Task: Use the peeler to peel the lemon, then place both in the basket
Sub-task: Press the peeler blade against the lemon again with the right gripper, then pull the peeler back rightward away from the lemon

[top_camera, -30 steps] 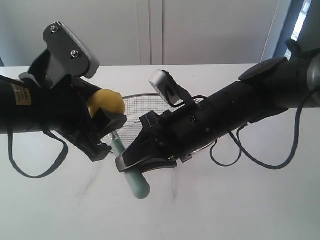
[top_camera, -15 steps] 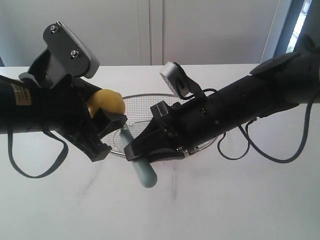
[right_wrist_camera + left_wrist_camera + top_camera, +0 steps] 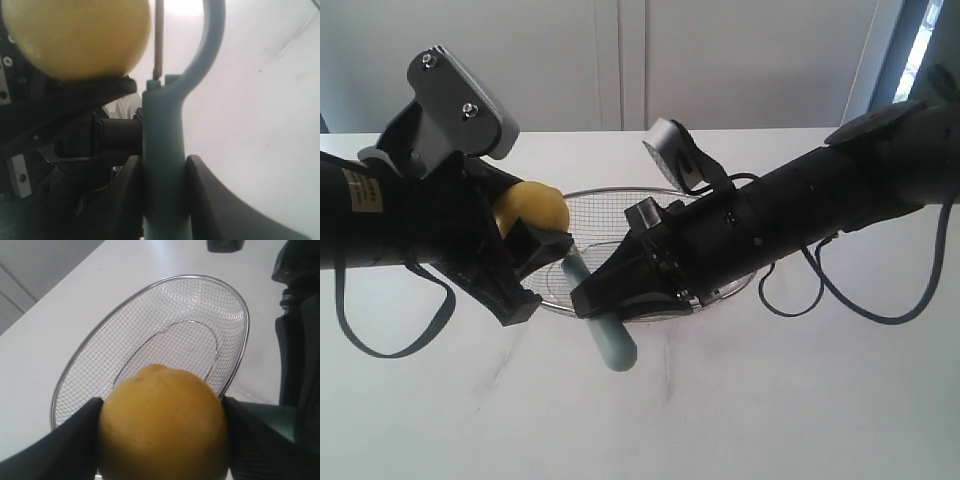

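Note:
The yellow lemon (image 3: 529, 206) (image 3: 162, 422) is clamped between the black fingers of my left gripper (image 3: 525, 232) (image 3: 162, 437), held in the air over the near left rim of the wire basket (image 3: 620, 210) (image 3: 150, 335). My right gripper (image 3: 598, 298) (image 3: 165, 170) is shut on the pale teal handle of the peeler (image 3: 605, 325) (image 3: 165, 150). The peeler's curved head and metal blade (image 3: 159, 40) reach up beside the lemon (image 3: 75, 35); whether the blade touches the skin I cannot tell.
The white table (image 3: 770, 400) stretches round the basket. A white wall with cupboard doors (image 3: 620, 60) stands behind. Both black arms cross in front of the basket, and cables (image 3: 840, 300) hang from the right arm.
My right gripper has carried the peeler up and to the right, away from the lemon, and is still moving. The left gripper and the lemon have stayed put.

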Robot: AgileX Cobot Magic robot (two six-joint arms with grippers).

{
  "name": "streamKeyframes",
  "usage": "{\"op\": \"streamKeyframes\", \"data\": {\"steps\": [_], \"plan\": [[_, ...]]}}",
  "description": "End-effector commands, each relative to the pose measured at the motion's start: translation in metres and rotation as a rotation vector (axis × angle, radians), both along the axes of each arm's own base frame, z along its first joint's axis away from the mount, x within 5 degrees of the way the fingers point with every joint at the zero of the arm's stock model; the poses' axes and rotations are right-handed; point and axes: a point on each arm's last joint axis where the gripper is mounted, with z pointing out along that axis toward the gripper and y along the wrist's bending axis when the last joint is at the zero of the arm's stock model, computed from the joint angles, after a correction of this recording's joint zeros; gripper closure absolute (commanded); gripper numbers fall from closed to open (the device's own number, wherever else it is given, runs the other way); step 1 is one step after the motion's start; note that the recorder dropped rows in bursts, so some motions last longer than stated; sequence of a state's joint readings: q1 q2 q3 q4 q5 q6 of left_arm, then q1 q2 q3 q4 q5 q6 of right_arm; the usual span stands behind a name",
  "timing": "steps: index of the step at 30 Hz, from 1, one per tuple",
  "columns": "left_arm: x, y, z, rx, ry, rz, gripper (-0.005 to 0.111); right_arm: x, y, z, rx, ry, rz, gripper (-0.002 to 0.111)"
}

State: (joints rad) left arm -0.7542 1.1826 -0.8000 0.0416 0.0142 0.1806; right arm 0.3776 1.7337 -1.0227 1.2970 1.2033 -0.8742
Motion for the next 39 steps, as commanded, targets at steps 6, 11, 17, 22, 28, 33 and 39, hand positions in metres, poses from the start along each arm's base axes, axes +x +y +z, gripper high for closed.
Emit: {"op": "streamKeyframes", "data": {"steps": [6,11,17,22,28,33,39], "plan": [[-0.002,0.000,0.001,-0.011,0.002,-0.002,0.107,0.013,-0.025,0.003,0.017,-0.007,-0.075,0.108],[-0.002,0.000,0.001,-0.010,0.004,-0.002,0.107,0.014,-0.027,0.005,0.024,-0.012,-0.087,0.108],[-0.002,0.000,0.001,-0.010,0.004,-0.002,0.107,0.014,-0.030,0.025,0.037,-0.090,-0.086,0.108],[-0.002,0.000,0.001,-0.010,0.004,-0.002,0.107,0.013,-0.044,0.044,0.034,-0.169,-0.112,0.108],[-0.002,0.000,0.001,-0.008,0.005,-0.002,0.107,0.006,-0.060,0.059,-0.018,-0.254,-0.112,0.108],[-0.002,0.000,0.001,-0.008,0.005,-0.002,0.107,-0.001,-0.069,0.061,-0.167,-0.307,-0.116,0.108],[-0.002,0.000,0.001,-0.008,0.005,-0.003,0.107,0.008,-0.079,0.053,-0.332,-0.327,-0.236,0.108]]}}
